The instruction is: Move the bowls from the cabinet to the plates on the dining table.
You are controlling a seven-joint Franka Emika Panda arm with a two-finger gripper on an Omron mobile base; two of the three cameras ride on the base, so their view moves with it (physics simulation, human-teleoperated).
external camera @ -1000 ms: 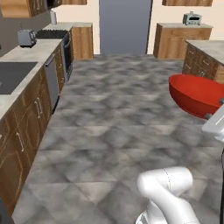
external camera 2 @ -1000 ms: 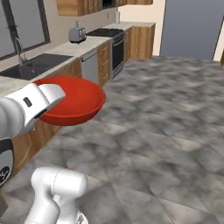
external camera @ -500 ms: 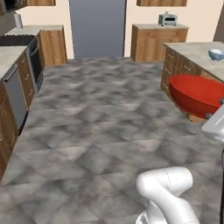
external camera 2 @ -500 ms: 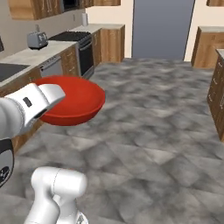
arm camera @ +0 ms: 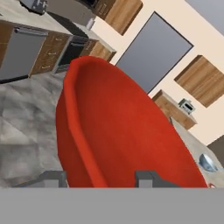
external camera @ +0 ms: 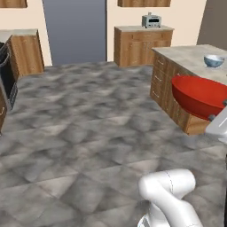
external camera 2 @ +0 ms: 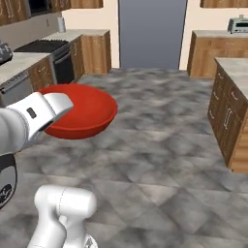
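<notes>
Gripper [arm camera: 100,178] clamped rim of red bowl [external camera 2: 80,112], carried level over floor; dining table [external camera: 195,55] ahead (patterned bowl [external camera: 213,60] on it); advice: approach slowly, keep bowl level.

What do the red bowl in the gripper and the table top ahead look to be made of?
Red bowl: smooth and glossy, evenly coloured, likely glazed ceramic or plastic; the look leaves that open. Dining table top: beige with faint mottled veining, stone or marble-like, over light wooden drawer fronts with visible grain.
</notes>
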